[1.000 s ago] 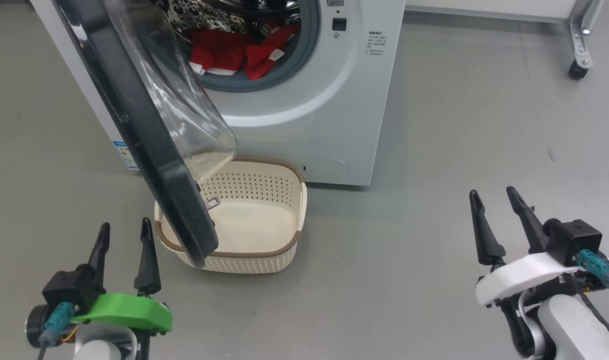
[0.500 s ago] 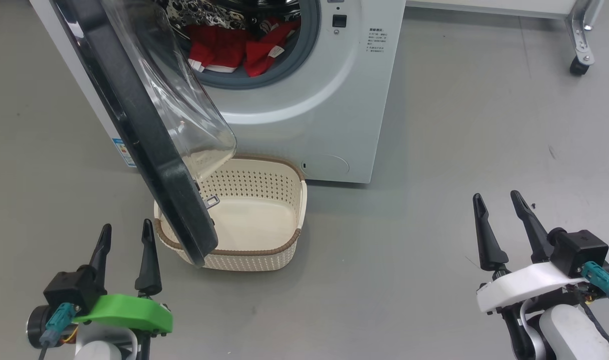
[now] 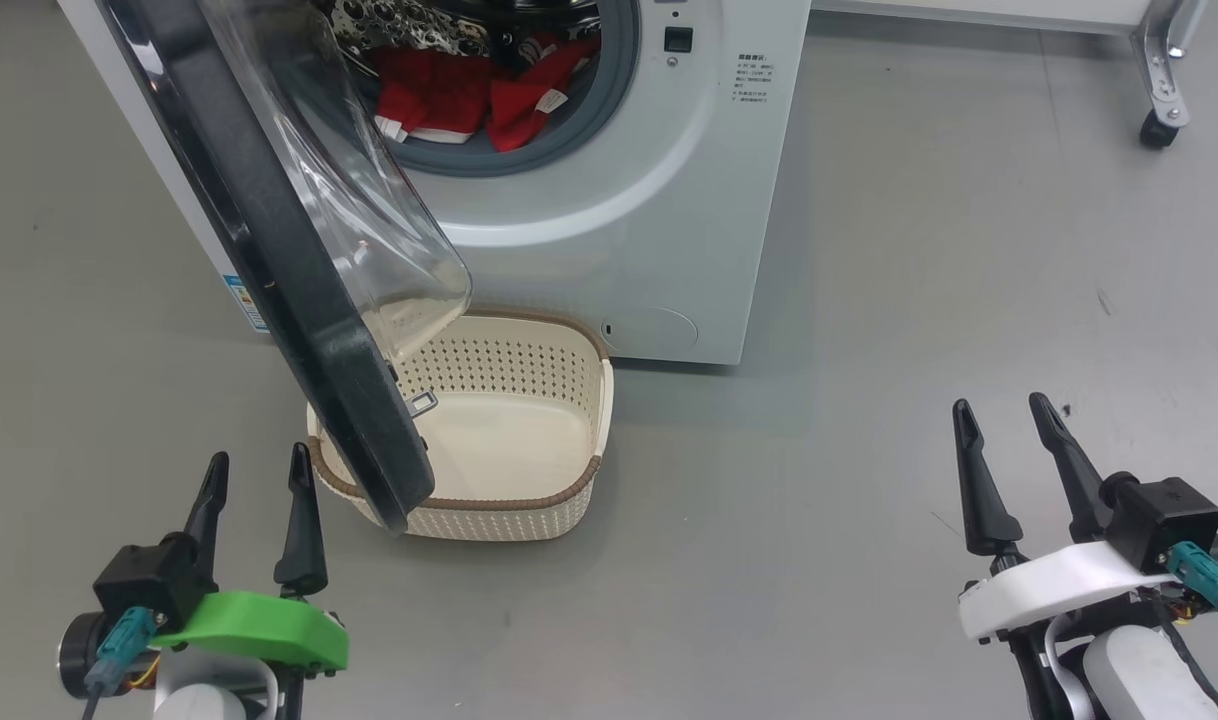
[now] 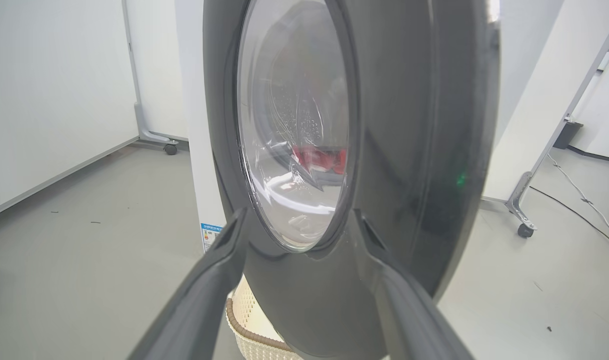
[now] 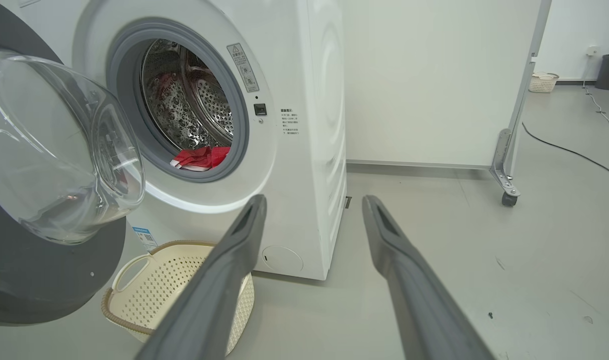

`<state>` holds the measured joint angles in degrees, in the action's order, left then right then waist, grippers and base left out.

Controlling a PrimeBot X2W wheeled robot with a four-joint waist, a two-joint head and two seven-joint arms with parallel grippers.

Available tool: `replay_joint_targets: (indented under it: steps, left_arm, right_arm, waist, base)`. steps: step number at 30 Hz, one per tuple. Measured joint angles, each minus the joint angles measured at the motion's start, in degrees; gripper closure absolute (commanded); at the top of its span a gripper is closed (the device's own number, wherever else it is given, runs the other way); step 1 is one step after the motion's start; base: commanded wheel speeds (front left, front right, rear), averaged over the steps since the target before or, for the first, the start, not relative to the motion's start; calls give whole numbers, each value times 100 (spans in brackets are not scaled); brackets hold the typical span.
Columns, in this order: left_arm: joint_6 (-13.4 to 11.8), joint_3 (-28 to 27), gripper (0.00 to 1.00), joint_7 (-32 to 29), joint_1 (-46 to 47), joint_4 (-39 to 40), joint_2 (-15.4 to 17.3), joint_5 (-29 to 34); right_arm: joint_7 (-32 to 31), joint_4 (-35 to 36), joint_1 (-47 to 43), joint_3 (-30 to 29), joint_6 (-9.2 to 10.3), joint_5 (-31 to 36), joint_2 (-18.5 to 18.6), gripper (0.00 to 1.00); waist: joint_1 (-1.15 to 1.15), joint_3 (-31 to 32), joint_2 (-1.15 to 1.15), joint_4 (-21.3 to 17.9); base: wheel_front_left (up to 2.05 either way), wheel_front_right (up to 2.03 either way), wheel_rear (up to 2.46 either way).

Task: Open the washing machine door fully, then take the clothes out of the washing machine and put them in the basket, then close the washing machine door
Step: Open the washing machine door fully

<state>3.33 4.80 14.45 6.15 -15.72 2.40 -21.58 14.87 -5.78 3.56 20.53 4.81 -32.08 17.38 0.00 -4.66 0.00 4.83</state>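
The left claw [image 3: 259, 452] is hovering low over the floor [image 3: 819, 520] with its two fingers spread wide and holding nothing. The washing machine door [image 3: 304, 310] is standing just ahead of it and slightly to its right, nearly edge-on to it. The door is hanging partly open, its black rim running as a long slanted band away from the claw toward the hinge side of the washing machine [image 3: 649, 200]. Its outer face is turning toward this claw and its glass bowl is bulging away to the right. In the left wrist view that outer face is looming straight beyond the fingertips, near but apparently not touching. Further right of the left claw, the basket [image 3: 514, 520] is sitting on the floor just in front of the machine's base, its left end lying under the door's near edge. Beyond and above the basket, the clothes [image 3: 459, 95] are lying in the mouth of the drum, well apart from both claws. Far to the right, the right claw [image 3: 999, 400] is hovering spread wide and empty, with the door well off to its left and the bowl side facing it. The left arm is looking much the nearer, so swinging the door wider is probably falling to it, working at that near edge.
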Motion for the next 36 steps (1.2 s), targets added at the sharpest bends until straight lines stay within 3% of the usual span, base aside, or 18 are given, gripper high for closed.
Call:
replay_joint_targets:
  steps: [36]
  left_arm:
    - [48,108,0,-1,-34,-113,-7,1]
  right_arm:
    - [0,-15,-293,-361,-374,399,-310,0]
  waist:
    - [0,47,0,-43]
  base:
    - [0,0,0]
